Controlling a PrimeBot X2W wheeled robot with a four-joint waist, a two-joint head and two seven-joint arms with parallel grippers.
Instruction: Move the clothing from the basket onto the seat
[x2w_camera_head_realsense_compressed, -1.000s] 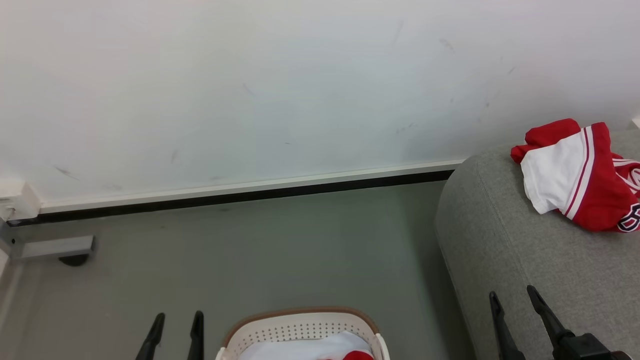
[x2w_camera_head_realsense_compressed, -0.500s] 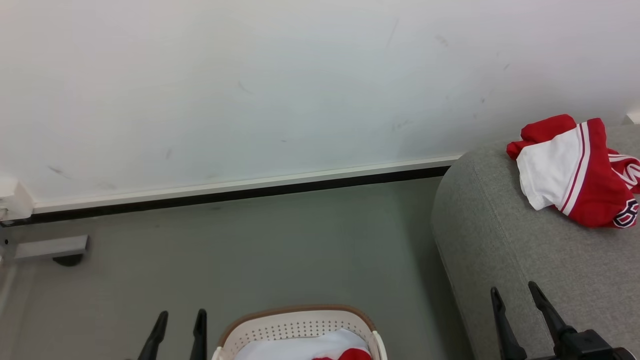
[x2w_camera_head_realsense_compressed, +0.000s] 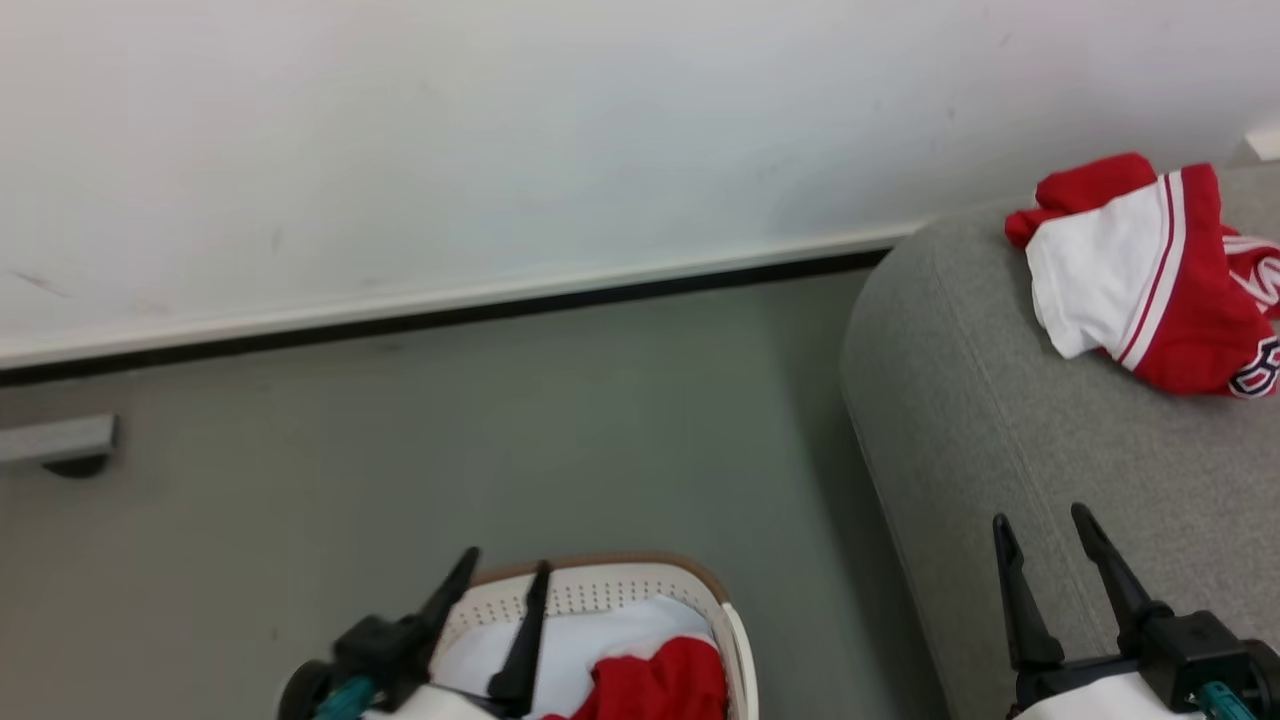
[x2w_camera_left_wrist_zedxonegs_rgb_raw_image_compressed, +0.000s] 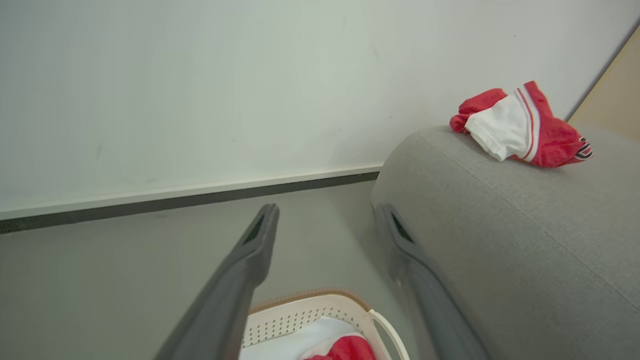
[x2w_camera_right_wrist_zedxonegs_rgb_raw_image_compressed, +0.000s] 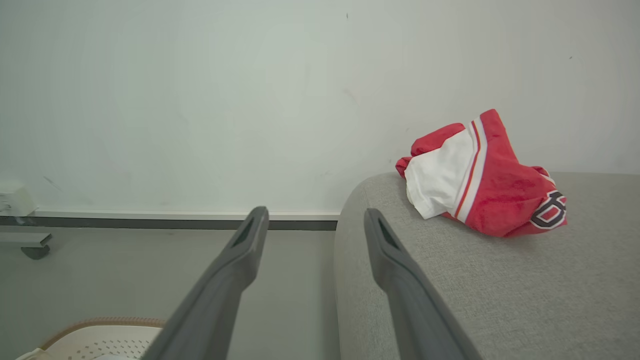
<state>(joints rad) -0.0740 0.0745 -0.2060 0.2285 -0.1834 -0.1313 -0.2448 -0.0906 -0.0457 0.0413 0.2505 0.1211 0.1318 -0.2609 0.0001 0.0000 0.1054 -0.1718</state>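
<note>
Hovering released left gripper (x2w_camera_head_realsense_compressed: 506, 560) over basket (x2w_camera_head_realsense_compressed: 700, 582) clothing (x2w_camera_head_realsense_compressed: 650, 688), one garment (x2w_camera_head_realsense_compressed: 1130, 290) already on seat (x2w_camera_head_realsense_compressed: 1000, 430), right gripper (x2w_camera_head_realsense_compressed: 1040, 515) released too, next needing a drop and pinch on fabric.

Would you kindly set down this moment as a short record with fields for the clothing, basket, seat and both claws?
garment on seat: red and white, crumpled, lettered, lying near the wall
fabric in basket: red and white, not yet moved
basket: white with a tan rim, on the floor, left of the seat
seat: grey woven fabric
left claw: open, empty, at the basket
right claw: open, empty, over the seat
</note>
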